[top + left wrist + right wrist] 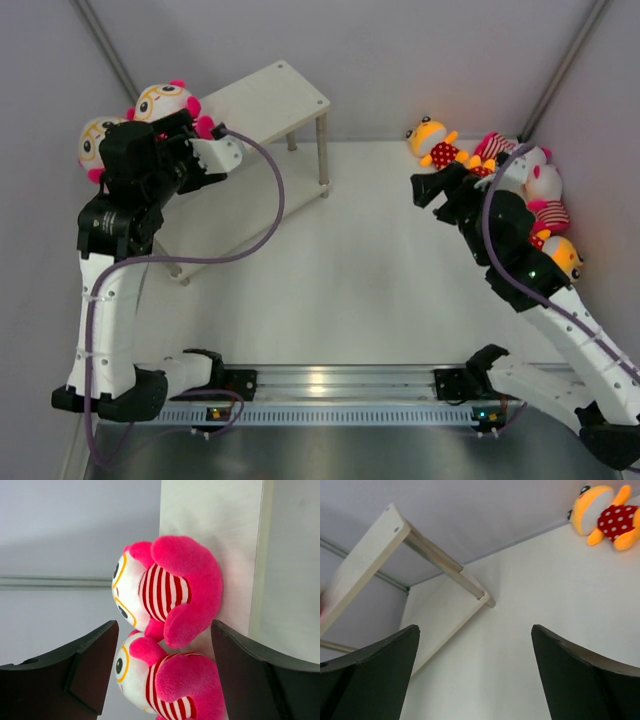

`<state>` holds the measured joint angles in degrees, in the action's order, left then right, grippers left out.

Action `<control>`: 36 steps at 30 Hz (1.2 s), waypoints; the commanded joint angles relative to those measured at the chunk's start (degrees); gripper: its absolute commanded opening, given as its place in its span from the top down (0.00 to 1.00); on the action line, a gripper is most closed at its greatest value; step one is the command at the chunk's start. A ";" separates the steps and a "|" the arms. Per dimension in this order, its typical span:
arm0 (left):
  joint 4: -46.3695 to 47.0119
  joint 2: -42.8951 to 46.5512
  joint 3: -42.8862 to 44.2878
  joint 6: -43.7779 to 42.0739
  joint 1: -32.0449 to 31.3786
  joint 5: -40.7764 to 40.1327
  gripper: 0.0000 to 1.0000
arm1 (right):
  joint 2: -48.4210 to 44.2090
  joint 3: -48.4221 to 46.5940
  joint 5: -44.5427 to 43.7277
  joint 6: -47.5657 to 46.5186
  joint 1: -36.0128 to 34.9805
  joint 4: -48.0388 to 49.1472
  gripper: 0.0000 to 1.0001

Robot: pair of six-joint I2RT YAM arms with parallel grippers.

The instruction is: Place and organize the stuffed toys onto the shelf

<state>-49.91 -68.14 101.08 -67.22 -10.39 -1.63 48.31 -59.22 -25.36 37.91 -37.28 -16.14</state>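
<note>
Soft, even white light fills all three views, leaving no hard-edged shadows. Overhead, the ribbed silver metal rail (320, 380) along the near edge carries a bright patch of glare, and the cream-white two-tier shelf (265, 95) throws a faint grey shadow on its lower board. The pink-limbed striped plush dolls (170, 590) in the left wrist view are sharp and strongly saturated, while the left gripper's (164, 630) black fingers (85, 670) look soft-edged. The right gripper's (475, 630) fingers (580, 675) are dim, and a pink blur smears that view's left edge
</note>
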 commanded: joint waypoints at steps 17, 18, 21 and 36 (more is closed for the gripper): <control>1.75 3.19 6.15 39.89 0.29 14.91 0.02 | 41.47 -9.94 10.93 -28.76 61.97 0.66 0.26; 1.66 3.27 5.63 38.76 0.20 14.38 0.02 | 43.60 -12.65 10.95 -30.95 61.97 0.85 0.24; 1.57 3.01 5.27 37.96 0.20 12.62 0.02 | 51.25 -18.10 9.37 -35.95 61.97 1.29 0.21; -0.71 -4.19 13.00 36.46 0.20 9.28 0.02 | 73.58 -33.50 8.76 -47.05 61.45 -3.19 0.23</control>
<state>-51.18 -71.94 111.22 -29.65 -10.39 9.89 119.72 -89.06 -16.73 -7.73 24.49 -18.72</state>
